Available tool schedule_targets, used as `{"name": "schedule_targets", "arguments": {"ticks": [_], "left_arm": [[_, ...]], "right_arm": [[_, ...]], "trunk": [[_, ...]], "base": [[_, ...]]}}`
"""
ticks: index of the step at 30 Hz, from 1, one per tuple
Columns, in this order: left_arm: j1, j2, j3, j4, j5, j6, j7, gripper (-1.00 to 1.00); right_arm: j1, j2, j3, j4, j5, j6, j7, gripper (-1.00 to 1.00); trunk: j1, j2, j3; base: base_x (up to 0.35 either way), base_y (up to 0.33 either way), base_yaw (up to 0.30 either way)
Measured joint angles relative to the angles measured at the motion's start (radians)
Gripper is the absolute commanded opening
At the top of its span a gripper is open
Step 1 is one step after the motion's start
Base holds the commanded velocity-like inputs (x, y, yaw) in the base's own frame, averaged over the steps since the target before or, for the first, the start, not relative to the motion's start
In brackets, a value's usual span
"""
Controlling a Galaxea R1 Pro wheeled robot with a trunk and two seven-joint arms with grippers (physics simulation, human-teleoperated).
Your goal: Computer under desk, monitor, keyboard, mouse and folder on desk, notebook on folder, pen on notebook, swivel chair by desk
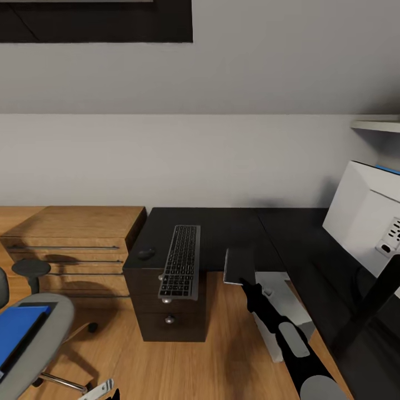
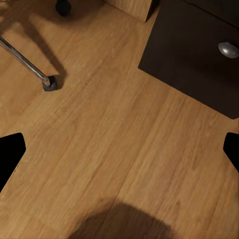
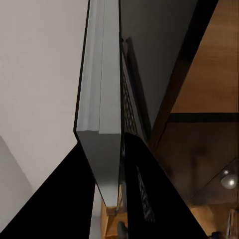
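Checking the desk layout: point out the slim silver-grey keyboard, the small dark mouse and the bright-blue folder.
slim silver-grey keyboard (image 1: pixel 180 261), head view, middle key rows.
small dark mouse (image 1: pixel 146 254), head view, rounded top.
bright-blue folder (image 1: pixel 16 329), head view, cover's middle.

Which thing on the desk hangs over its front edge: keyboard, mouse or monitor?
The keyboard: its near end juts past the desk edge, above the drawers. The mouse and monitor do not overhang.

The right arm extends forward, its gripper (image 1: pixel 243 279) closed with a flat object between the fingers. The left gripper (image 2: pixel 119 149) faces downward, fingers (image 2: pixel 11 154) spread apart.
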Motion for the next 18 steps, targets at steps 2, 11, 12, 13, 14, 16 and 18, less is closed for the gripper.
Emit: {"name": "schedule_targets", "arguments": {"ticks": [2, 11, 12, 13, 14, 16, 18], "left_arm": [[0.000, -0.007, -0.001, 0.005, -0.004, -0.001, 0.000, 1.00], [0.000, -0.012, -0.002, 0.004, -0.008, -0.003, -0.002, 1.00], [0.000, -0.012, -0.002, 0.004, -0.008, -0.003, -0.003, 1.00], [0.000, -0.012, -0.002, 0.004, -0.008, -0.003, -0.003, 1.00], [0.000, -0.012, -0.002, 0.004, -0.008, -0.003, -0.003, 1.00], [0.000, -0.012, -0.002, 0.004, -0.008, -0.003, -0.003, 1.00], [0.001, -0.012, -0.002, 0.004, -0.008, -0.003, -0.003, 1.00]], "right_arm": [[0.000, -0.001, 0.002, 0.012, 0.005, -0.005, -0.004, -1.00], [0.000, 0.022, 0.003, 0.021, 0.015, -0.009, -0.009, -1.00], [0.000, 0.022, 0.003, 0.021, 0.015, -0.009, -0.009, -1.00], [0.000, 0.022, 0.003, 0.021, 0.016, -0.009, -0.009, -1.00], [0.000, 0.022, 0.003, 0.021, 0.016, -0.009, -0.009, -1.00], [0.000, 0.022, 0.003, 0.021, 0.016, -0.009, -0.009, -1.00], [0.000, 0.022, 0.003, 0.021, 0.015, -0.009, -0.009, -1.00]], "trunk": [[0.000, 0.000, 0.000], [-0.001, 0.000, 0.000], [0.000, 0.000, 0.000], [0.000, 0.000, 0.000], [0.000, 0.000, 0.000], [0.000, 0.000, 0.000], [0.000, 0.000, 0.000]], "base": [[0.155, 0.000, 0.000], [0.264, 0.000, 0.000], [0.219, 0.000, 0.000], [0.202, 0.000, 0.000], [0.172, 0.000, 0.000], [0.143, 0.000, 0.000], [0.111, 0.000, 0.000]]}}
